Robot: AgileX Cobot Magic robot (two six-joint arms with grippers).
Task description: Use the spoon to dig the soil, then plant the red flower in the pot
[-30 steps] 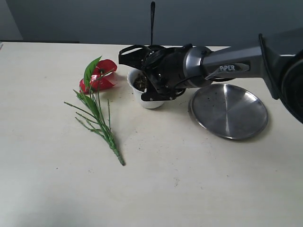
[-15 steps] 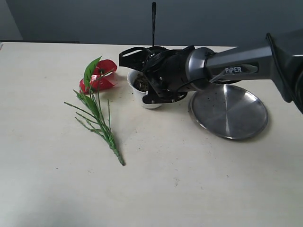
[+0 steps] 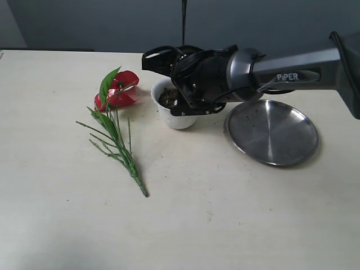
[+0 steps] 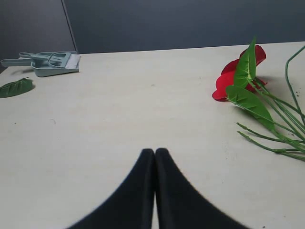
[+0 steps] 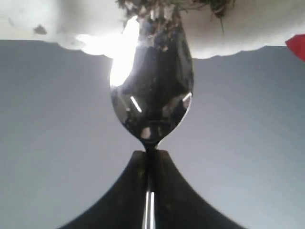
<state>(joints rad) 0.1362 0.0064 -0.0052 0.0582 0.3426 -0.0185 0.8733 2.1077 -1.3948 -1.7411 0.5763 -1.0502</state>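
Pale cream tabletop [image 3: 236,225], matte, lightly flecked with dark specks. Behind the tabletop's far edge, plain dark blue-grey wall [image 3: 84,22]; paler grey panel [image 3: 11,25] beyond the tabletop's far left corner. Soft, even light, faint shadows only. Near the tabletop's far edge in the left wrist view, grey-green dustpan [image 4: 50,64] with brush, loose green leaf [image 4: 16,87] close by.

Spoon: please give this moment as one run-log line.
right fingers: shut on spoon | spoon: upright, tip in soil of pot | red flower: on table, apart from pot | left fingers: shut, empty | step: digging
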